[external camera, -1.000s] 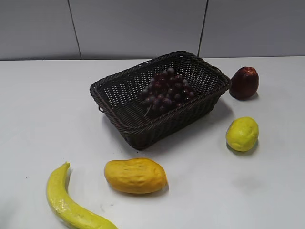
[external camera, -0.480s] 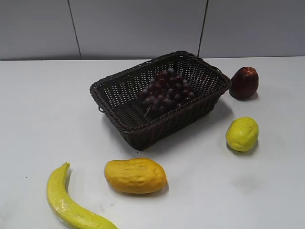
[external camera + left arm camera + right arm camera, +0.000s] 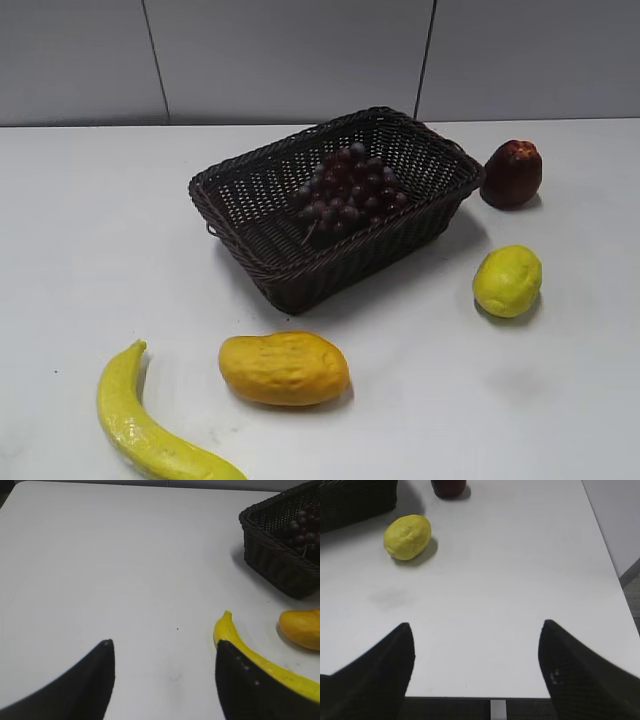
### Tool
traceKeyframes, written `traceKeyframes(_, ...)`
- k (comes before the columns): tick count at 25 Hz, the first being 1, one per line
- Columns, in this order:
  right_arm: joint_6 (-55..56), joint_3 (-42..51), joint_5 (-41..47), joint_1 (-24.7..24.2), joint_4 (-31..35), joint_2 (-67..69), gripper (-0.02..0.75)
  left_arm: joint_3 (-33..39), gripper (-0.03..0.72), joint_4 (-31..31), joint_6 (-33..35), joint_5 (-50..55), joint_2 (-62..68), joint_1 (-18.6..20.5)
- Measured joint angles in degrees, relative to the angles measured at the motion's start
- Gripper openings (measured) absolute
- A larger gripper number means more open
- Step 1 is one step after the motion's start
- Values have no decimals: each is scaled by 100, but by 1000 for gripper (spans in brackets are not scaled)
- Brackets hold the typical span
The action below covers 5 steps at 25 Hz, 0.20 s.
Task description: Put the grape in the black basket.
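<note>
The grape (image 3: 350,191), a bunch of dark red and purple berries, lies inside the black basket (image 3: 260,165) at the middle back of the white table. Both also show at the top right of the left wrist view: the grape (image 3: 302,527) in the black basket (image 3: 272,560). My left gripper (image 3: 164,642) is open and empty, well above bare table left of the banana. My right gripper (image 3: 476,624) is open and empty above the table's front right edge. Neither gripper shows in the exterior view.
A yellow banana (image 3: 140,420) lies at the front left and a yellow-orange mango (image 3: 285,368) beside it. A lemon (image 3: 508,281) lies right of the basket and a dark red fruit (image 3: 513,173) behind it. The table's right edge (image 3: 605,545) is near the right gripper.
</note>
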Motion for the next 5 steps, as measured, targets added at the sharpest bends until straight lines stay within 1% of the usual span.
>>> traceKeyframes(5,0,0,0,0,0,0,584,0,488,16,0,5,-41,0)
